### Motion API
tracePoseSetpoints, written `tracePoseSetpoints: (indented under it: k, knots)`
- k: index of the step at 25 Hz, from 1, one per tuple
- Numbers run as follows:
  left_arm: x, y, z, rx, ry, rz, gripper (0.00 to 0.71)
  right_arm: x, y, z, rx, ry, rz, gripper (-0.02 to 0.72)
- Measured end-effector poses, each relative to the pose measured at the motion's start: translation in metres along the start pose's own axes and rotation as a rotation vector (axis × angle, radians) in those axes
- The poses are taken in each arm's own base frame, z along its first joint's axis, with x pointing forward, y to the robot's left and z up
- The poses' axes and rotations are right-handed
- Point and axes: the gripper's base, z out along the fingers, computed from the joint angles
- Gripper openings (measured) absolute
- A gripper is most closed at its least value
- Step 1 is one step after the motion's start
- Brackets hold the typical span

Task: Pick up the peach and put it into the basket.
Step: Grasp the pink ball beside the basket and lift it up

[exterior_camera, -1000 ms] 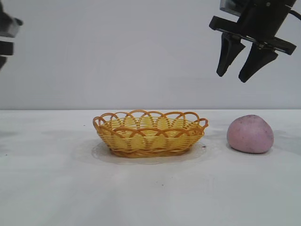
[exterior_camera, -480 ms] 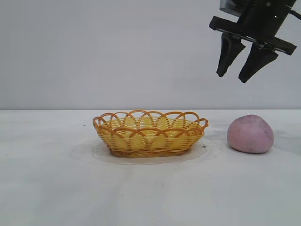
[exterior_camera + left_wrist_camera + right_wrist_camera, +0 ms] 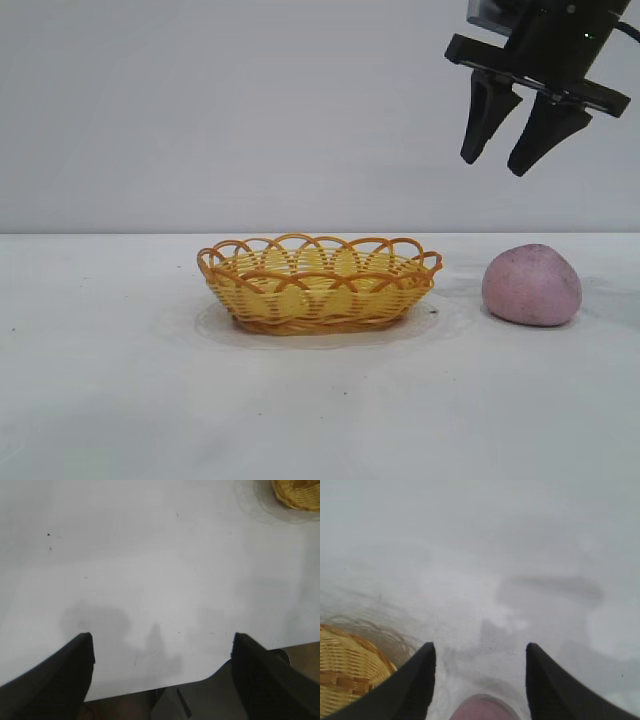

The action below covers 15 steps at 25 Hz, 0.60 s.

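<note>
Well, basket (image 3: 318,283) long axis sideways.

No legible text or labels

Right claw (image 3: 513,158): matte black throughout. Two tapered, wedge-shaped fingers (image 3: 485,120), broad at the root and narrowing to blunt tips, mounted under a flat black crossbar. Above the bar, a blocky black housing with a pale grey panel at its upper corner and a small green light; a dark cable leaves its side.

Left claw (image 3: 160,652): same black tapered fingers (image 3: 60,672), smooth faces, no markings legible.
</note>
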Motion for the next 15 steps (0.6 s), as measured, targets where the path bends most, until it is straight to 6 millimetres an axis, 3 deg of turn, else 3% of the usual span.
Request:
tracePoseSetpoints:
  k: [4,7,11,15]
  knots:
    - [0.037,-0.002,-0.023,-0.001,-0.137,0.032,0.535,0.001,0.0,0.0,-0.004,0.01,0.0,0.37]
    - [0.06,-0.001,-0.03,-0.018,-0.23,0.053,0.535,0.001,0.0,0.0,-0.004,0.012,0.0,0.37]
    - [0.086,0.003,-0.02,-0.062,-0.29,0.075,0.535,0.001,0.0,0.0,-0.004,0.012,0.0,0.37]
    - [0.098,0.004,-0.017,-0.07,-0.332,0.078,0.535,0.001,0.0,0.0,-0.001,0.015,-0.005,0.37]
